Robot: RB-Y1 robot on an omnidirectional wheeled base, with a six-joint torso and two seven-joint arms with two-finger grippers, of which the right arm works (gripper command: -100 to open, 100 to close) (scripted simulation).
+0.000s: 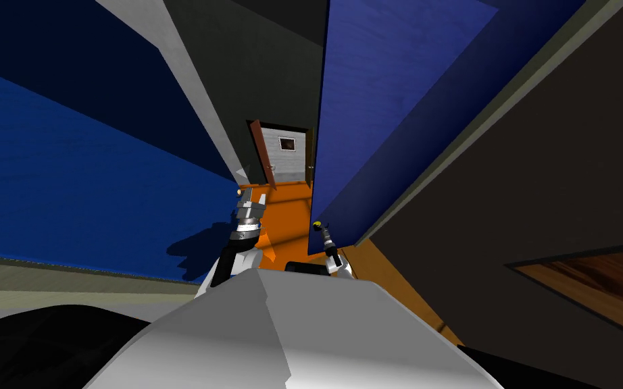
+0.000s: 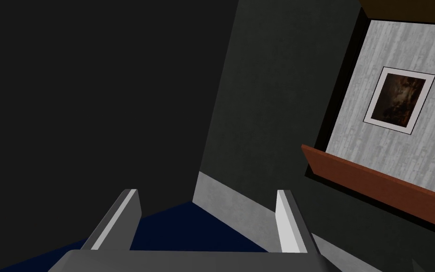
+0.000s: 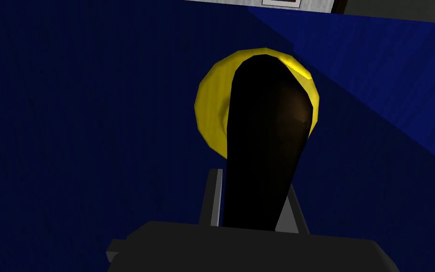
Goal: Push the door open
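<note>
The blue door [image 1: 384, 101] stands ahead and to my right, swung partway off its frame. It carries a dark lever handle [image 3: 268, 141] on a round yellow plate [image 3: 209, 113]. My right gripper [image 3: 253, 191] is shut on that lever, its fingers pressing the lever's sides close to the blue door [image 3: 70, 118]. In the head view the right gripper [image 1: 321, 233] sits at the door's lower edge by the handle [image 1: 316, 224]. My left gripper [image 1: 251, 196] is raised over the orange floor, left of the door, and stands open [image 2: 207, 193] with nothing between its fingers.
A second blue door leaf stands close along my left. An orange floor [image 1: 290, 209] leads ahead to a brown door [image 1: 261, 152], ajar, with a grey wall and a framed picture [image 1: 287, 143] behind it. A dark wall [image 1: 540, 169] rises on my right.
</note>
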